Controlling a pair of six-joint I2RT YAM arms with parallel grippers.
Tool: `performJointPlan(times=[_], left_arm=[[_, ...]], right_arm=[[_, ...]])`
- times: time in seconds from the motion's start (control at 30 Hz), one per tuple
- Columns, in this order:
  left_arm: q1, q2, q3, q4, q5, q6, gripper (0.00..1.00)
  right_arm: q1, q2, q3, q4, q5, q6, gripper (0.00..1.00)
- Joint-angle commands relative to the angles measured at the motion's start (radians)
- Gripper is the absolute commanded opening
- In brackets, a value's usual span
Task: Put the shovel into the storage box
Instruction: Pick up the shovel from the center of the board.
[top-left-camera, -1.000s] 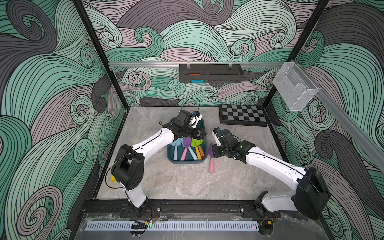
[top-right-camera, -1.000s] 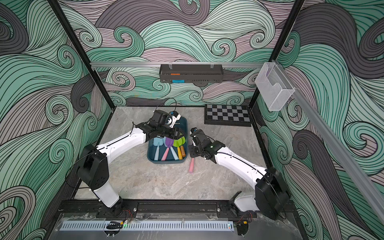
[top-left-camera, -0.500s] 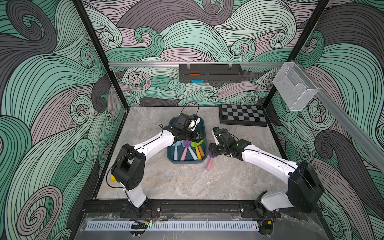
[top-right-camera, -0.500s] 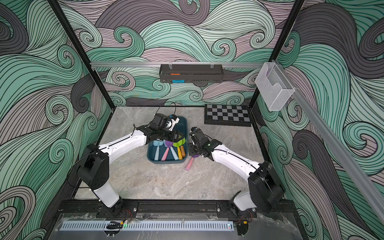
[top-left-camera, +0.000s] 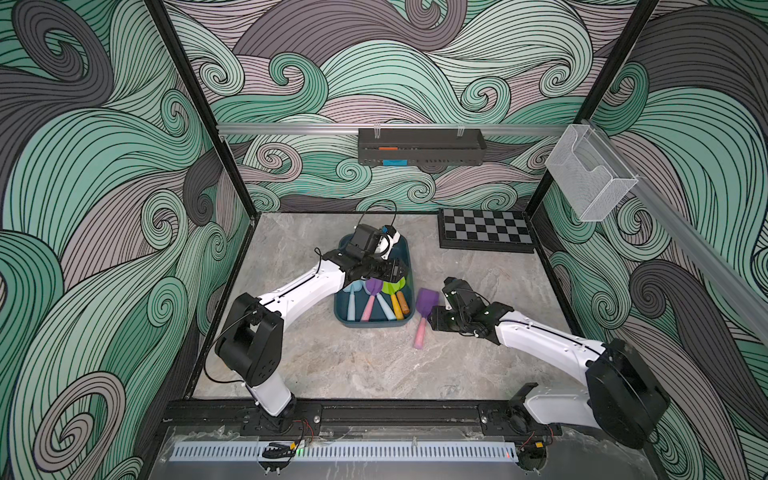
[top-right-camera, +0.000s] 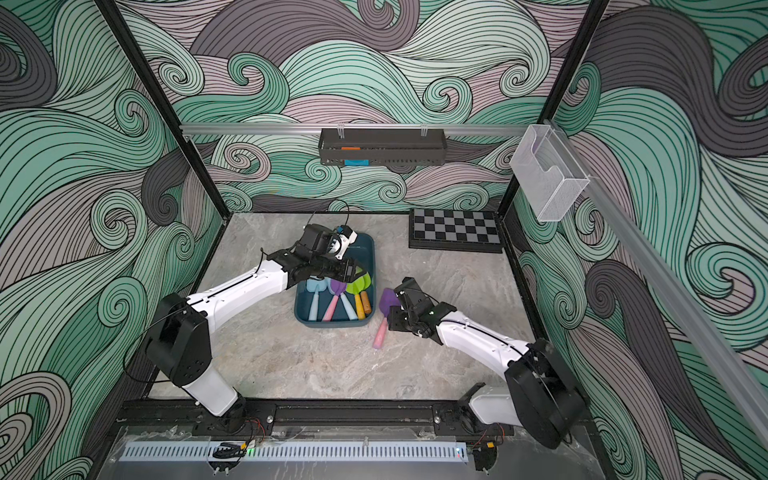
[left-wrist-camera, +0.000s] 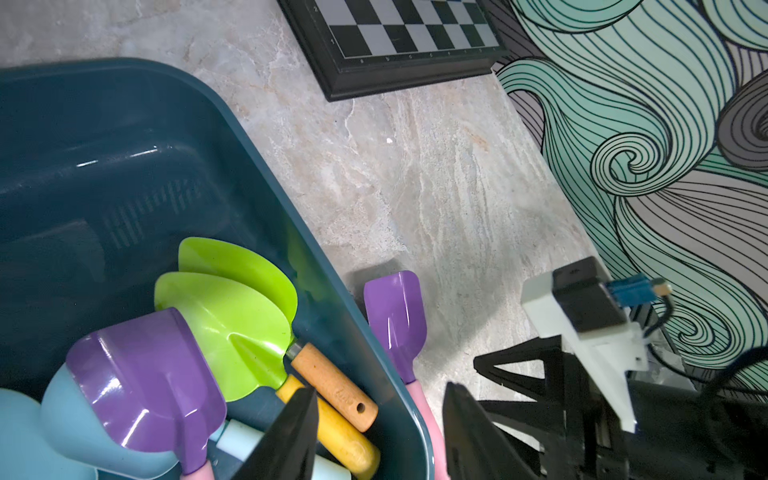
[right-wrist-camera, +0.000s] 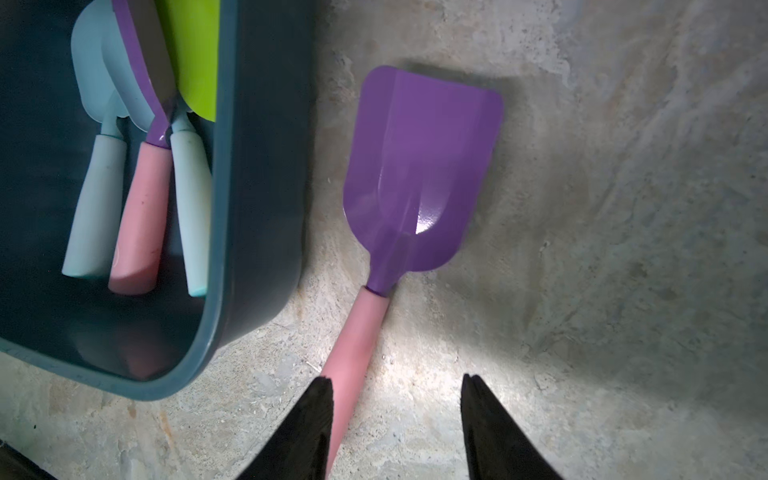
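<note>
A shovel (top-left-camera: 424, 316) with a purple blade and pink handle lies flat on the marble table, just right of the storage box (top-left-camera: 374, 327). It also shows in the right wrist view as the shovel (right-wrist-camera: 419, 174). The storage box (top-right-camera: 332, 325) is a dark teal tub with several toy shovels inside. My right gripper (right-wrist-camera: 397, 380) hangs open over the pink handle, which runs beside and under one fingertip (right-wrist-camera: 320, 399); nothing is gripped. My left gripper (left-wrist-camera: 376, 436) is open and hovers above the box near its right wall (left-wrist-camera: 266, 174).
Green, purple and light-blue shovels (top-left-camera: 374, 299) fill the near half of the box. A chessboard (top-left-camera: 486, 228) lies at the back right. A black perforated tray (top-left-camera: 419, 145) hangs on the back rail and a white mesh basket (top-left-camera: 590, 183) on the right rail.
My right gripper went from shut to open and drew back a little along the shovel's handle. The shovel swung slightly and lies on the table. The left arm barely shifted.
</note>
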Motion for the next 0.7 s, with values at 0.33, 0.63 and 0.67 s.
performJointPlan(times=[0.33, 0.63, 0.67], left_arm=[[0.000, -0.081, -0.058, 0.012, 0.017, 0.023, 0.52], [0.000, -0.088, -0.071, 0.014, 0.016, 0.028, 0.52], [0.000, -0.087, -0.071, 0.013, 0.016, 0.028, 0.52]], right_arm=[[0.109, 0.117, 0.040, 0.007, 0.064, 0.096, 0.54], [0.142, 0.225, 0.108, 0.007, 0.076, 0.090, 0.55], [0.142, 0.231, 0.113, 0.003, 0.080, 0.086, 0.55]])
